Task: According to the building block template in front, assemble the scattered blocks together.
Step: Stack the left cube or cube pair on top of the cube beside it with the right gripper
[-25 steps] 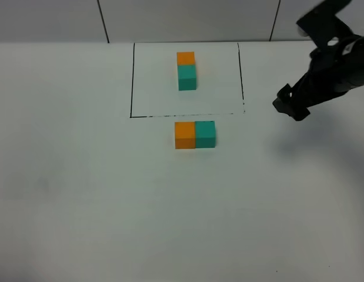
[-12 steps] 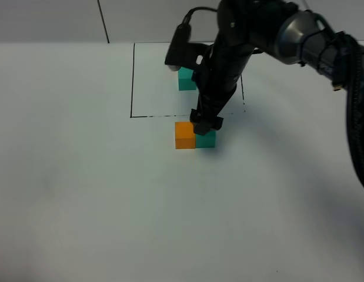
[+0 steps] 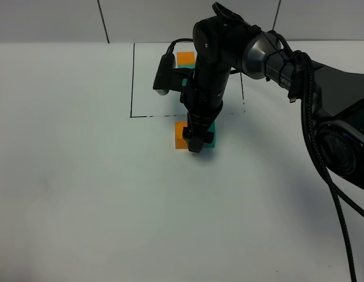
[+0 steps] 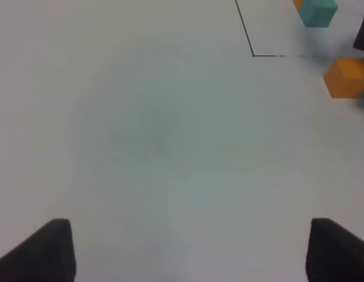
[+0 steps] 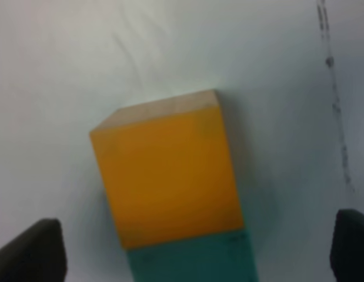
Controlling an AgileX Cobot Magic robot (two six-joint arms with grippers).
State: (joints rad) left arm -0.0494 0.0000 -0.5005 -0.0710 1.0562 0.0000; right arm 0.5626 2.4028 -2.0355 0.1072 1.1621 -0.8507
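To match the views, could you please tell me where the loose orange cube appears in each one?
Exterior high: orange cube at centre, just below the black frame line, partly behind the right tool.
Left wrist: orange cube far ahead, near the line's corner.
Right wrist: orange cube close up, touching the teal cube.
Shared landmark: the black frame line.
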